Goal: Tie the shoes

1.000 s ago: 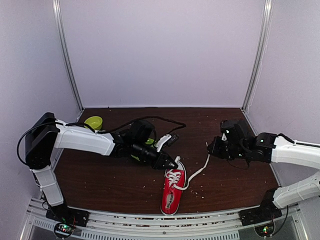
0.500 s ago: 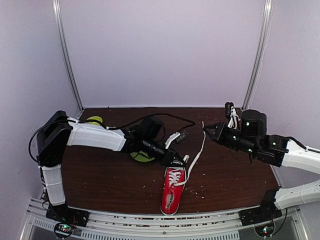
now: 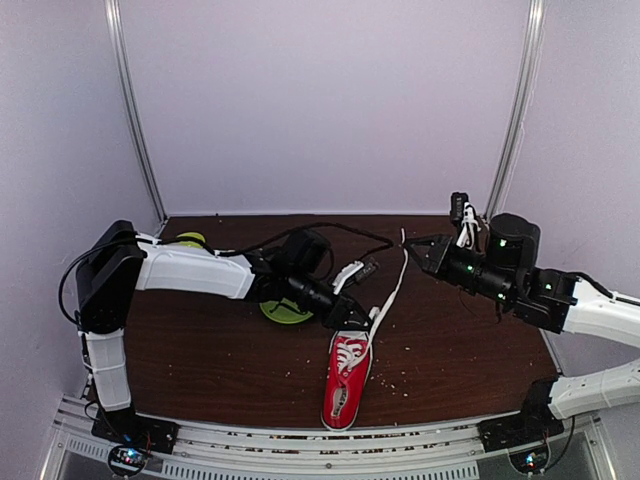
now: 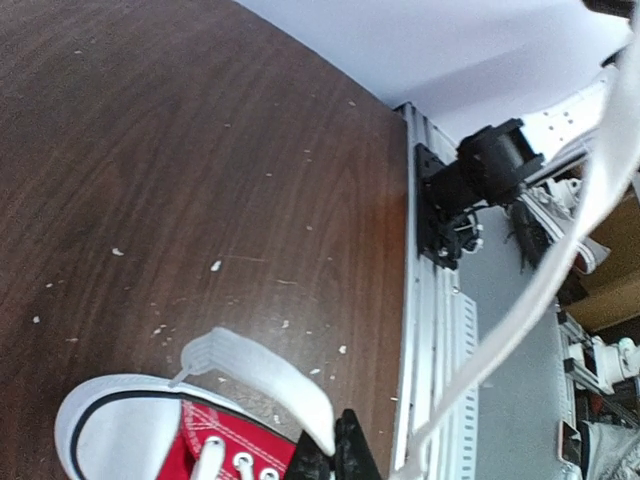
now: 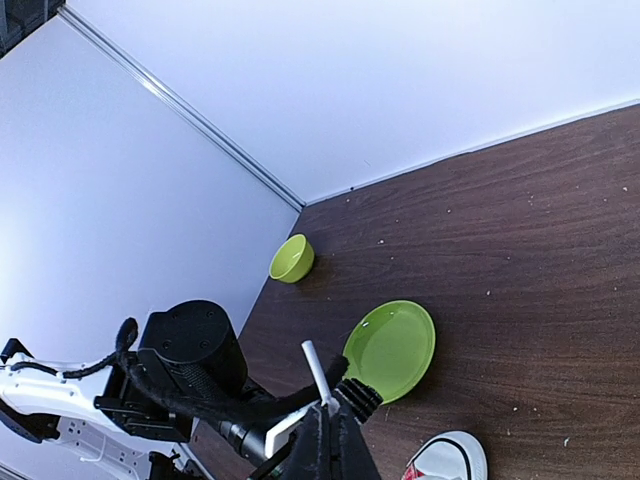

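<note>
Shoe (image 3: 345, 385) lying near centre of surface (image 3: 200, 360), toe pointing far. At toe, left gripper (image 3: 355, 318) clenched on short lace (image 4: 260, 375); we are pinning it low as anchor. Long lace (image 3: 390, 290) stretching taut far-right into right gripper (image 3: 410, 246), clenched on its end. Judging this a tensioning step: we are aiming for even pull, not dragging shoe, and watching for slip. Green plate (image 3: 285, 312) just far-left, possible snag.

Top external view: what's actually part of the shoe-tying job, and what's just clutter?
In the job:
- red sneaker
- white laces, one end pulled up by the right gripper, another pinched by the left gripper

Lying about:
- green plate, under the left arm
- green bowl, back left
</note>
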Tool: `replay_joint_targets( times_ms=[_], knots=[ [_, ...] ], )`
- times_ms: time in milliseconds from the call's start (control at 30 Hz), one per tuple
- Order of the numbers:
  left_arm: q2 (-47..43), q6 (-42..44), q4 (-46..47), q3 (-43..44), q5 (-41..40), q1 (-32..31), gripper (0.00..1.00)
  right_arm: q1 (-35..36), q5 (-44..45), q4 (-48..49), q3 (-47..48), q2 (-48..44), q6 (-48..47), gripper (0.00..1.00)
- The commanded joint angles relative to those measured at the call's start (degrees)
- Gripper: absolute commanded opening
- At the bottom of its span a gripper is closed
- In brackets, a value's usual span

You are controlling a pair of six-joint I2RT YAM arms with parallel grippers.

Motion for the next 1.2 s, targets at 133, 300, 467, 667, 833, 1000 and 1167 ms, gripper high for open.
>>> replay_joint_targets(
  times_ms=[133, 300, 467, 667, 833, 1000, 1167],
  knots=[
    [-1.7, -4.1, 0.6, -1.3, -13.8, 3.4, 0.0, 0.4, -0.7, 2.2, 1.4, -1.9, -1.7, 0.0],
    [-5.2, -5.6, 2.3, -3.8, -19.2, 5.5, 0.0, 0.4, 2.2, 0.7, 0.1, -4.5, -2.0, 0.0],
    [-10.2, -4.3, 7.9, -9.3, -14.7, 5.8, 0.0, 0.4, 5.7, -2.5, -1.2, -6.3, -2.1, 0.0],
    [-15.4, -2.2, 10.4, -15.5, -8.4, 5.9, 0.0, 0.5, 8.5, -4.5, -1.6, -7.2, -2.9, 0.0],
    [-10.3, -3.1, -1.4, -10.7, -17.1, 5.9, 0.0, 0.5, 9.5, -4.7, -2.7, -5.8, -1.5, 0.0],
    [-3.5, -6.6, -1.5, -5.5, -18.5, 6.0, 0.03, 0.5, 10.0, -4.2, -4.6, -5.1, 0.2, 0.0],
    [0.0, -7.9, -2.7, -1.7, -17.8, 6.0, 0.43, 0.6, 10.7, -5.0, -5.2, -5.5, 0.0, 0.0]
  ],
)
